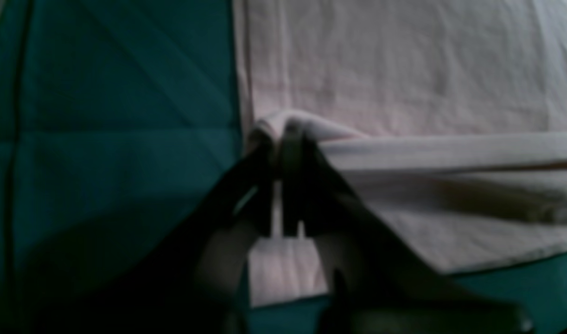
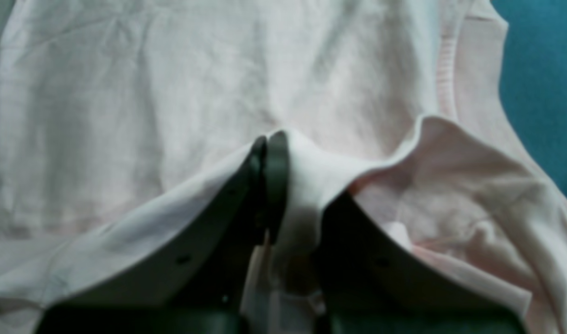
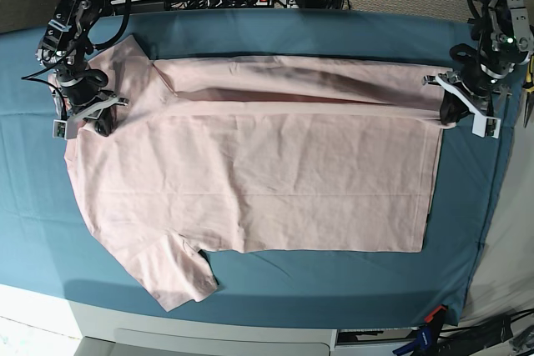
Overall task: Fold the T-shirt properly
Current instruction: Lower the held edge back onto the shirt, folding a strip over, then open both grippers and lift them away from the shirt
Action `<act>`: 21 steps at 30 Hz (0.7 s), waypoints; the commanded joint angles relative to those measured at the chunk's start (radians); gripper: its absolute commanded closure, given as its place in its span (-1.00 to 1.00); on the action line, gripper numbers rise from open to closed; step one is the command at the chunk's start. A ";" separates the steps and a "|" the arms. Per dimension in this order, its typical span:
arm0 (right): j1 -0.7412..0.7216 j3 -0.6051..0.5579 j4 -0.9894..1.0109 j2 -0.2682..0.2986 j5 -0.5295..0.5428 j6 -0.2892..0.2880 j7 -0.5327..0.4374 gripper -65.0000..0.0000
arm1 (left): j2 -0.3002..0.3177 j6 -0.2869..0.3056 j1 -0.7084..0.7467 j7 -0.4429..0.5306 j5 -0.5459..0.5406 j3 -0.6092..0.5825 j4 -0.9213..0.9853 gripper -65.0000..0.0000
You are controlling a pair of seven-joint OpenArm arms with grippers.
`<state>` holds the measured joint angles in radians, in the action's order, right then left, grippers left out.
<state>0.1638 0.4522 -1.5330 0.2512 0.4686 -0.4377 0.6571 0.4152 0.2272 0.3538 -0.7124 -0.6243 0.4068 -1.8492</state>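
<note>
Base view showed the T-shirt spread plain side up across the teal bench, its far long edge already turned over toward the middle. Left gripper, at the hem end by the bench's right edge, was pinched on that folded edge; right gripper, at the shoulder end by the left edge, was pinching cloth too. Both arms reached steeply down. Next, probably, both must let go of the fold.
</note>
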 commanded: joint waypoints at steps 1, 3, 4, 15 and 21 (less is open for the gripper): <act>-0.011 0.006 -0.015 0.017 0.008 0.001 -0.017 1.00 | 0.014 0.002 -0.005 0.026 -0.004 0.007 -0.014 0.75; -0.011 0.006 -0.015 0.018 0.008 0.000 -0.010 1.00 | 0.014 0.021 -0.005 0.027 -0.004 0.007 -0.014 0.31; -0.011 0.006 -0.015 0.018 0.008 0.001 -0.009 0.85 | 0.014 0.032 -0.005 0.027 -0.004 0.007 -0.014 0.14; -0.011 0.041 -0.042 0.015 0.013 0.001 -0.006 0.19 | 0.016 0.035 -0.005 0.011 -0.003 0.008 -0.014 0.00; 0.012 0.202 -0.165 0.007 0.134 -0.008 0.145 0.19 | 0.032 0.041 0.005 -0.036 -0.003 0.009 -0.031 0.00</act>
<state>0.1799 0.6472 -1.6791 0.2405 0.5915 -0.4404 0.8249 0.4274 0.2626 0.3618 -0.7647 -0.6197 0.4068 -1.8572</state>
